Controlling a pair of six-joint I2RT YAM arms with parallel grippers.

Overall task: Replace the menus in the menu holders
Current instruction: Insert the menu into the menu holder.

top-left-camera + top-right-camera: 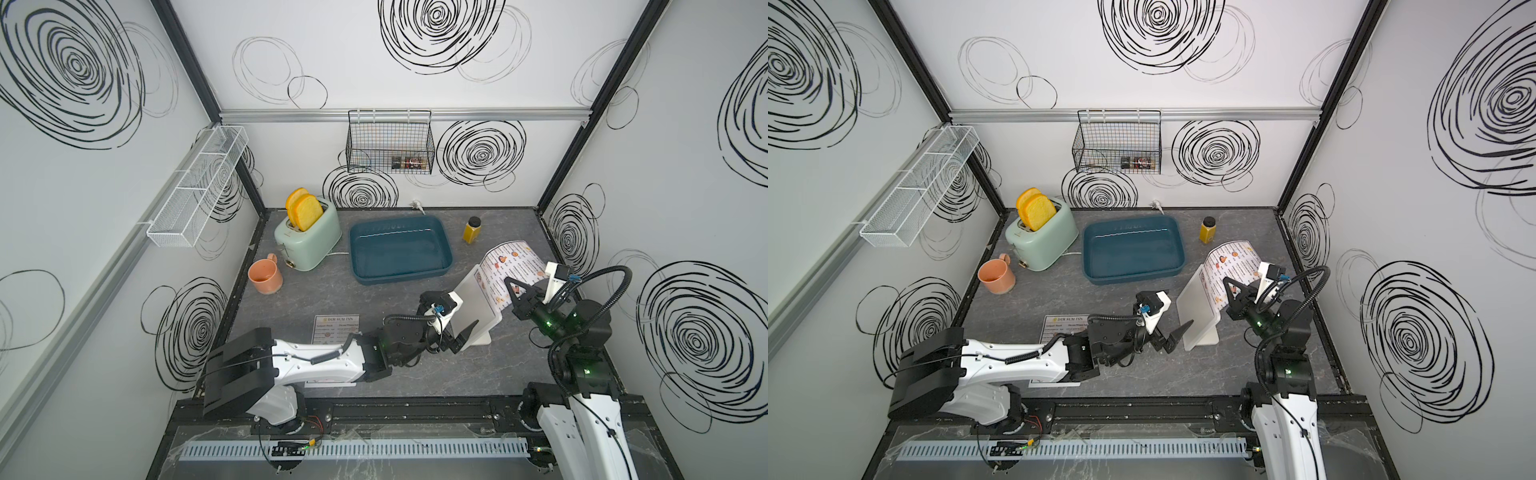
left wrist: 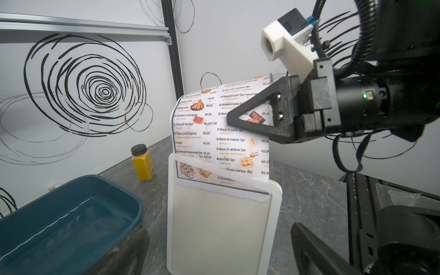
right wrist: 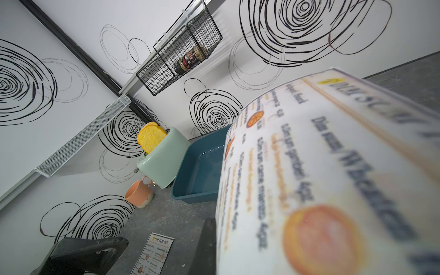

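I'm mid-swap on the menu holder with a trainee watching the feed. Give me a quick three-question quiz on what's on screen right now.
1. True or false: the right gripper is shut on the menu whose lower edge sits in the menu holder.
2. Where is the second menu? A) in the blue tray B) flat on the table, partly under the left arm C) in the wire basket
3. Fill in: the left gripper, raised beside the menu holder, has its jaws ____.
Key: 1 true; 2 B; 3 open.
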